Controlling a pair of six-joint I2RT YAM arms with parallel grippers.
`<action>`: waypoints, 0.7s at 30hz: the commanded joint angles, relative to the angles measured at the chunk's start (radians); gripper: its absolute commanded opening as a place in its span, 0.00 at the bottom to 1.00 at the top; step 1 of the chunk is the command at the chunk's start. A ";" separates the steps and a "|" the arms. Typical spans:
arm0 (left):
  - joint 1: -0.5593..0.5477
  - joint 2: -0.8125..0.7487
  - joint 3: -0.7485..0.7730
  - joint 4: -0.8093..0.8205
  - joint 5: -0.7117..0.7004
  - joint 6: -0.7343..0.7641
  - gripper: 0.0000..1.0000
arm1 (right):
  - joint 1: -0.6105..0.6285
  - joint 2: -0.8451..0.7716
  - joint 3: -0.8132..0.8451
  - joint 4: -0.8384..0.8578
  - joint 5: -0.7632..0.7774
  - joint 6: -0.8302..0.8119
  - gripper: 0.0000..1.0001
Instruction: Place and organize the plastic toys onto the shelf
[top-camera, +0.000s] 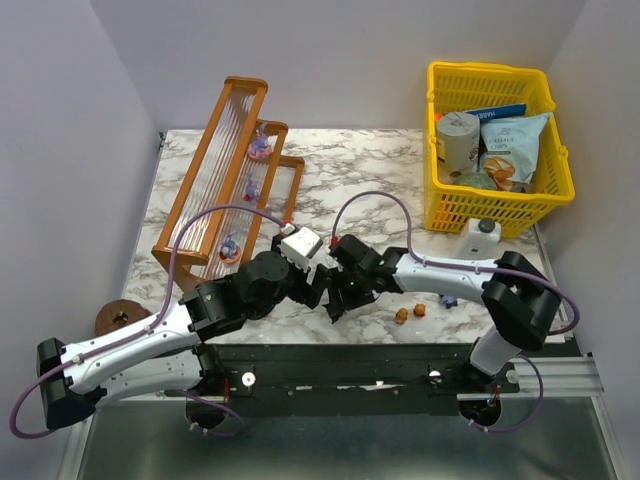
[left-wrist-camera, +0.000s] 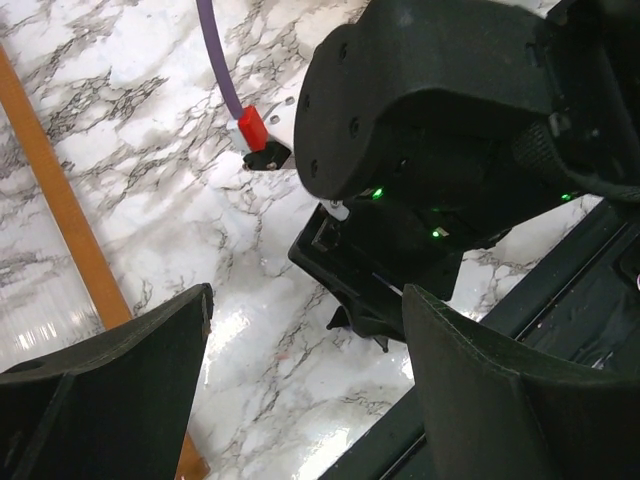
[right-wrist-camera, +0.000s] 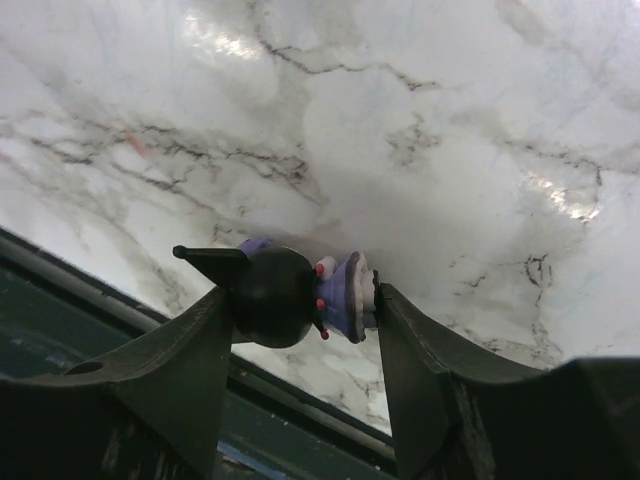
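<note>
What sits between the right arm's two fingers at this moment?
A small black-and-purple toy figure fills the gap between the fingers, and both appear to touch it. The marble table is behind it. Only the right wrist view shows this.

Bright, even light; soft glare

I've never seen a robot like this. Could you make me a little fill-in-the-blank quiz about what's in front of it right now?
1. The basket at the far right is coloured ____.
2. The right tool has a tiny figurine with a ____ head between its fingers.
3. The left tool stands open, holding ____.
4. The figurines standing on the wooden shelf are mostly ____.

Missing words: yellow; black; nothing; purple.
</note>
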 joint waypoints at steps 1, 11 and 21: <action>0.007 -0.016 0.018 0.005 0.025 0.021 0.85 | -0.100 -0.152 -0.027 0.034 -0.242 -0.005 0.30; 0.081 0.011 0.194 0.082 0.151 0.087 0.88 | -0.450 -0.373 -0.009 0.100 -0.891 0.006 0.28; 0.173 0.103 0.524 -0.086 0.712 0.316 0.90 | -0.501 -0.505 -0.007 0.390 -1.337 0.216 0.28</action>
